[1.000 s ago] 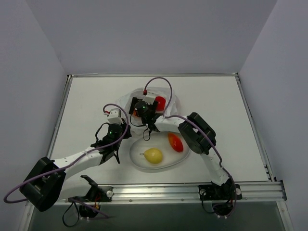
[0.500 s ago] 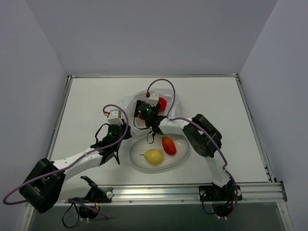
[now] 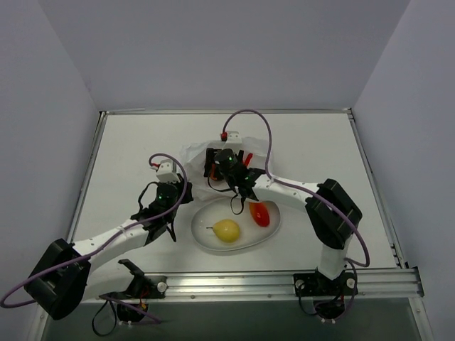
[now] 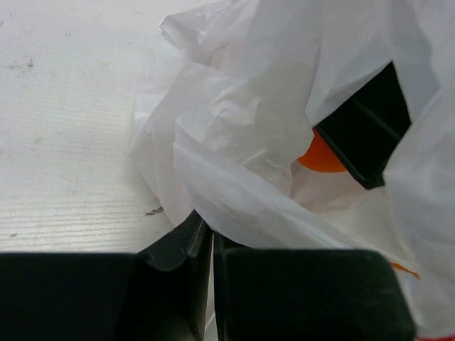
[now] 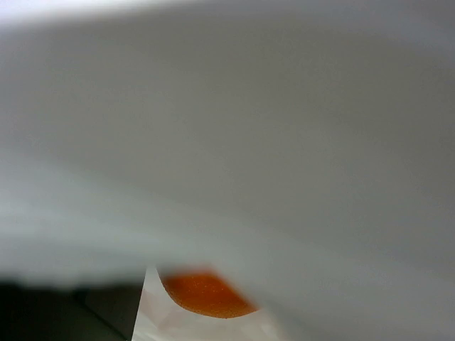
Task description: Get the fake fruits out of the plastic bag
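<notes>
Left wrist: left fingers (image 4: 170, 284) pinched bag (image 4: 242, 121) edge; right fingers (image 4: 362, 135) at orange (image 4: 320, 158), spread unclear; snagged film could pull bag free

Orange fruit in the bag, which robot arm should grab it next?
Probably the right. Its right hand is inside the plastic bag, next to the orange fruit. The left hand is shut on the bag's edge, holding it, so it is busy.
</notes>
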{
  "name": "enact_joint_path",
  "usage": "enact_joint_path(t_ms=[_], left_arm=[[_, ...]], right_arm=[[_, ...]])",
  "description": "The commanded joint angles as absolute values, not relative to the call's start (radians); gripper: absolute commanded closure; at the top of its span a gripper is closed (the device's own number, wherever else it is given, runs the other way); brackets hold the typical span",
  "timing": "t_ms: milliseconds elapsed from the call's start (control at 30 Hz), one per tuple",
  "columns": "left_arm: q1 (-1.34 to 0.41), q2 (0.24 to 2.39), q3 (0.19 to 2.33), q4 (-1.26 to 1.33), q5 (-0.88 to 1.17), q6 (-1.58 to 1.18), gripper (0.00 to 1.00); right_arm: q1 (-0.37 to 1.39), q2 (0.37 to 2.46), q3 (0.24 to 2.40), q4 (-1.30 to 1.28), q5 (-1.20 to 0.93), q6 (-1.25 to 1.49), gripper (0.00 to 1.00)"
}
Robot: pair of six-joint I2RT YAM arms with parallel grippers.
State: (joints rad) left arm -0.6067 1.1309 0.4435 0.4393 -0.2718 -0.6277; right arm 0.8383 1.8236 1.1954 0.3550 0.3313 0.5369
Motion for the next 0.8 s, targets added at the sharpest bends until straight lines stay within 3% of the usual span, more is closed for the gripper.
enact_joint_path(t_ms=[0, 767], left_arm=[[-0.607, 1.120, 0.454, 0.463, -0.299, -0.606, 0.98], [-0.607, 1.184, 0.469, 0.511, -0.256, -0.617, 0.98]], right_arm=[[0.854, 1.743, 1.166, 0.261, 0.302, 0.508, 0.58], [0.828, 1.565, 1.072, 0.071, 0.012, 0.383, 0.32]])
